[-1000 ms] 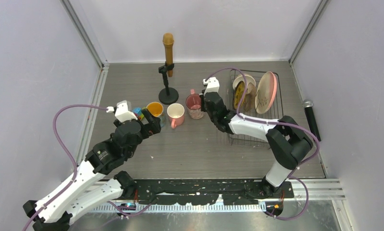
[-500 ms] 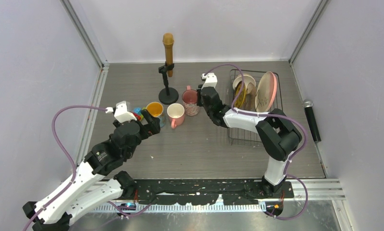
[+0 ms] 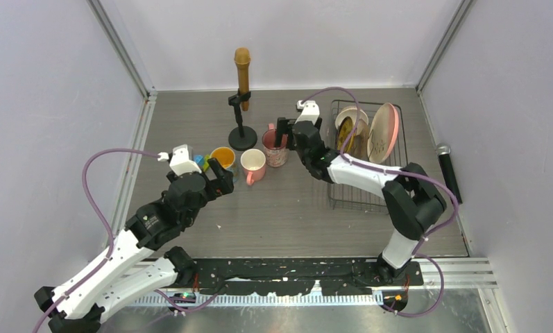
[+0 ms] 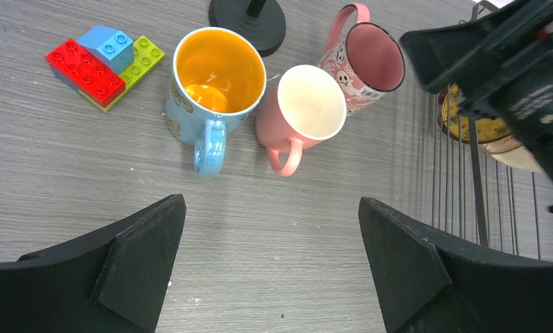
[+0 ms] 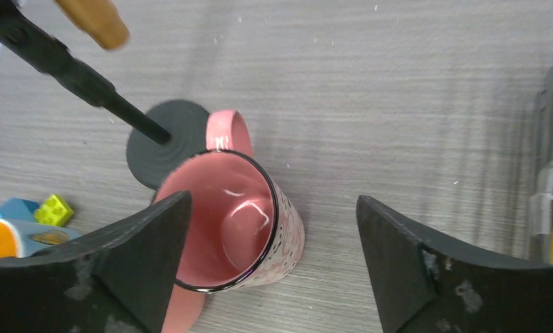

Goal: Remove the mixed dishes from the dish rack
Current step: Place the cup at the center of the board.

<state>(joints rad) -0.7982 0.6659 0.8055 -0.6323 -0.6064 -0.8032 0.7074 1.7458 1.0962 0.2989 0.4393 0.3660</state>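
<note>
On the table, left of the rack: three mugs stand upright in a close row. They are the orange mug with a blue handle (image 4: 214,76), the plain pink mug (image 4: 302,104) just beside it, and the pink patterned mug with a dark rim (image 5: 235,222) at the far end.
Inside the rack: the black wire dish rack (image 3: 360,198) holds the large cream plate with a pink rim and leaf motif (image 3: 383,132), the small yellow plate with a dark pattern (image 3: 344,139) and the white bowl (image 3: 352,116). All three stand on edge at its far end.
Right gripper (image 5: 273,201): jaws spread wide over the patterned mug, clamping nothing. One finger hides the mug's left rim in the wrist view, so I cannot tell whether it touches.
Left gripper (image 4: 270,201): jaws wide and empty, hovering on the near side of the orange and plain pink mugs.
Done so far: all three mugs are out of the rack, about half the load.
Left to do: both plates and the bowl.
Step in hand: open jaws over a mug already standing outside the rack suggest a set-down rather than a pick-up.
Not part of the job: the black round-based microphone stand (image 3: 243,137), the small coloured toy blocks (image 4: 100,59) and the black handheld microphone (image 3: 448,170) lying right of the rack.
</note>
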